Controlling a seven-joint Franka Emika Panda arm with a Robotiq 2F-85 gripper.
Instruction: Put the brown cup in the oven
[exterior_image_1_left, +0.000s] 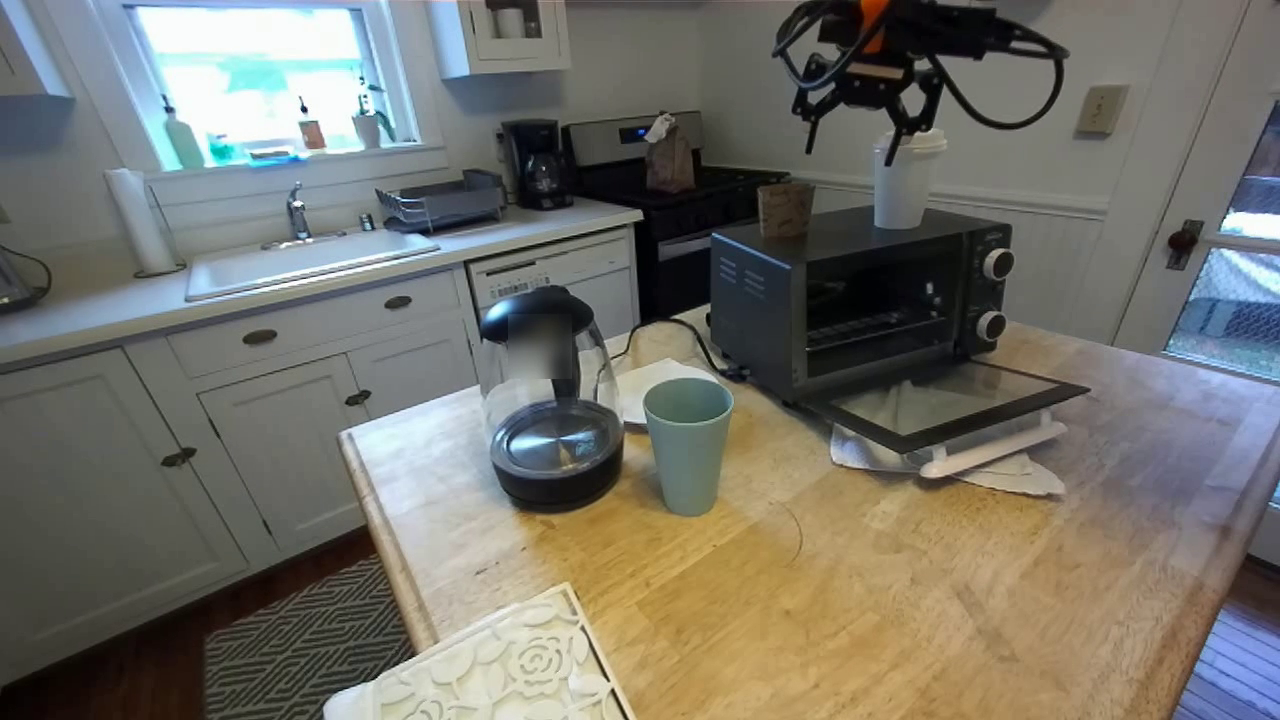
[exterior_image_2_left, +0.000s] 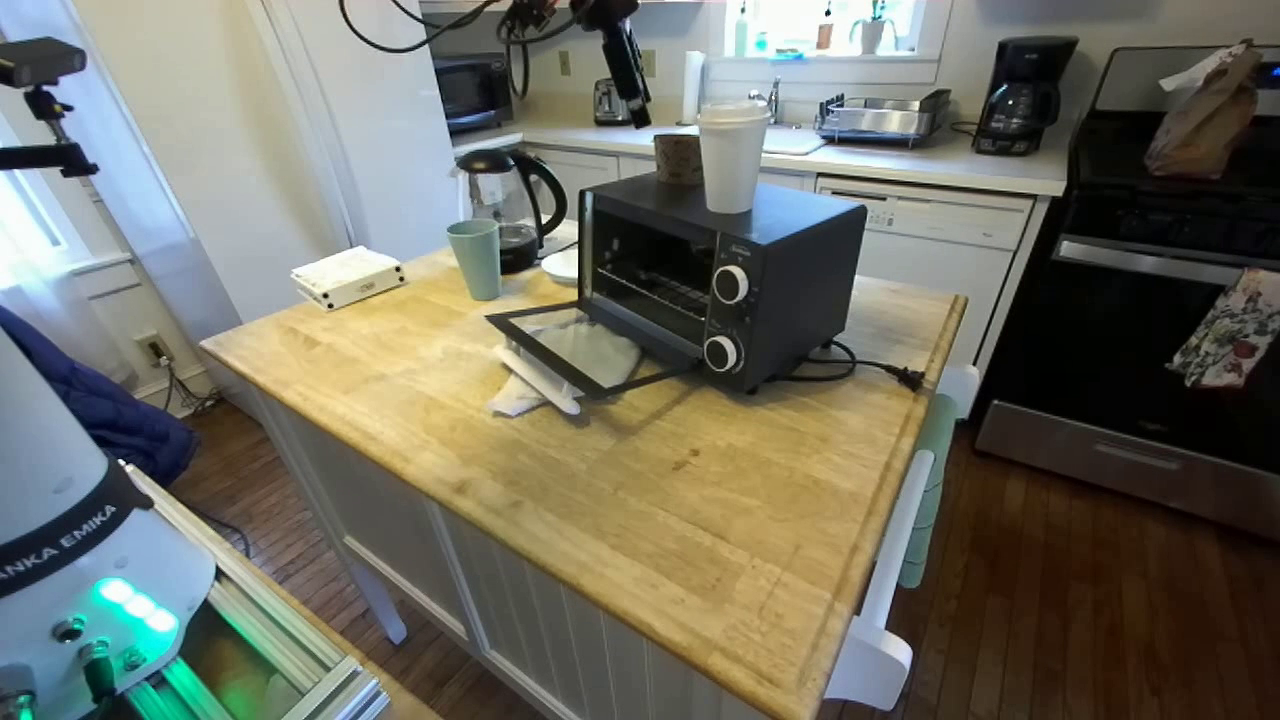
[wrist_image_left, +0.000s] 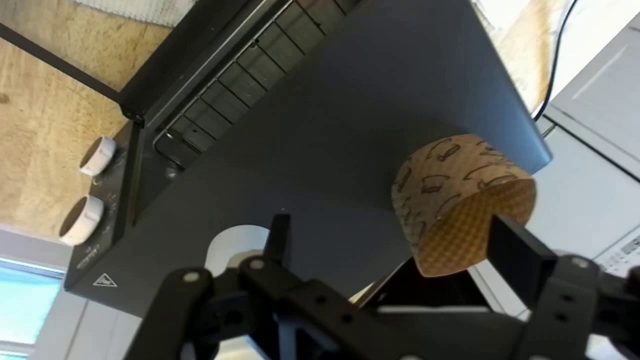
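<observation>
The black end effector (exterior_image_1_left: 850, 155) hangs over the oven (exterior_image_1_left: 755, 300), its two jointed fingers (wrist_image_left: 520, 260) spread wide and holding nothing. Below them, standing on the oven's smooth dark metal top, is the brown cup (wrist_image_left: 455, 197): one flared piece of printed card, waffled inside; its base cannot be seen. Near it on the same top stands one tall, tapered white cup (exterior_image_2_left: 732, 165) with a lid (exterior_image_2_left: 734, 113). The boxy oven shows a wire rack (wrist_image_left: 245, 80), two round knobs (exterior_image_1_left: 998, 264) and one black-framed glass door (exterior_image_1_left: 930, 402), lowered over crumpled white paper or cloth (exterior_image_1_left: 1025, 475). The wooden tabletop (exterior_image_1_left: 900, 590) carries one green tumbler (exterior_image_1_left: 690, 455), flaring upward, one glass kettle (exterior_image_1_left: 552, 410) beside it and one white flower-patterned box (exterior_image_1_left: 520, 655)
</observation>
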